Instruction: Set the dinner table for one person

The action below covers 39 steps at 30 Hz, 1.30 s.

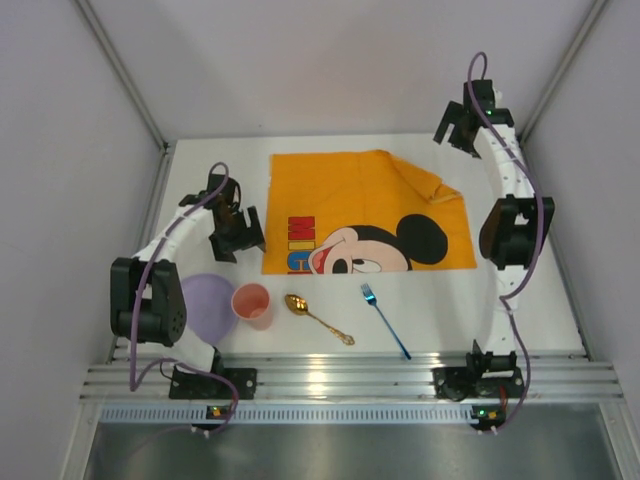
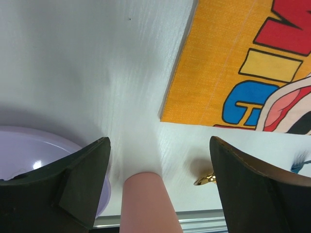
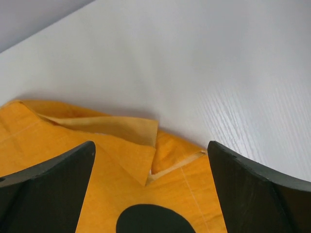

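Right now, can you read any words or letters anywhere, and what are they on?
"MIC": big red, yellow and blue letters, printed sideways on the orange placemat beside the cartoon mouse's face. Any letters after these cannot be made out.
Nothing to read shows on the pink cup, purple plate, gold spoon or blue fork.
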Tool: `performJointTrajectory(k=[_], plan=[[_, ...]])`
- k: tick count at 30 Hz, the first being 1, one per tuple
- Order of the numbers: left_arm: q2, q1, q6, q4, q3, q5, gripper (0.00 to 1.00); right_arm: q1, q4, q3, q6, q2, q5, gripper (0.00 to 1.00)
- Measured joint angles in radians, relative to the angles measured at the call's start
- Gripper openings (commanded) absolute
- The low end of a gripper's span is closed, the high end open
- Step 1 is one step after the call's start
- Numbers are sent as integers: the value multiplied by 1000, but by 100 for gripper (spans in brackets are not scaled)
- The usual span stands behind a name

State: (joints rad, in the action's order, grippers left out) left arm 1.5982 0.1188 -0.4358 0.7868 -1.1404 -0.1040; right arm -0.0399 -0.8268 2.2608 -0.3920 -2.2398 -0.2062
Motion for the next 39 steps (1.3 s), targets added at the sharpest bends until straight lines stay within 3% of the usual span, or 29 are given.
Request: performJointTrajectory(k=[4,8,11,14,15,17,18,23,31,39], plan=[[-44,3,-6,0,-6,12,89,-3,16,-143,-3,89,39,100],[-49,14,-7,0,-19,10,88,-6,82,-331,-23,230,181,100],[-48,33,-7,0,-30,-2,88,-12,138,-370,-37,246,243,97],[-47,64,-7,0,-57,-27,88,-13,176,-364,-42,186,315,83],[-45,76,-7,-1,-67,-39,88,-13,193,-363,-47,158,347,67],[-40,94,-8,-5,-74,-54,88,-13,222,-364,-56,96,430,59],[-36,101,-10,-7,-74,-61,88,-15,235,-367,-63,66,469,48],[7,110,-23,-16,-74,-75,87,-40,242,-383,-87,-42,602,27],[191,112,-34,-31,-106,-57,83,-50,226,-361,-79,-106,642,25],[370,130,-33,32,-245,69,75,-50,199,-294,-55,-138,627,25]])
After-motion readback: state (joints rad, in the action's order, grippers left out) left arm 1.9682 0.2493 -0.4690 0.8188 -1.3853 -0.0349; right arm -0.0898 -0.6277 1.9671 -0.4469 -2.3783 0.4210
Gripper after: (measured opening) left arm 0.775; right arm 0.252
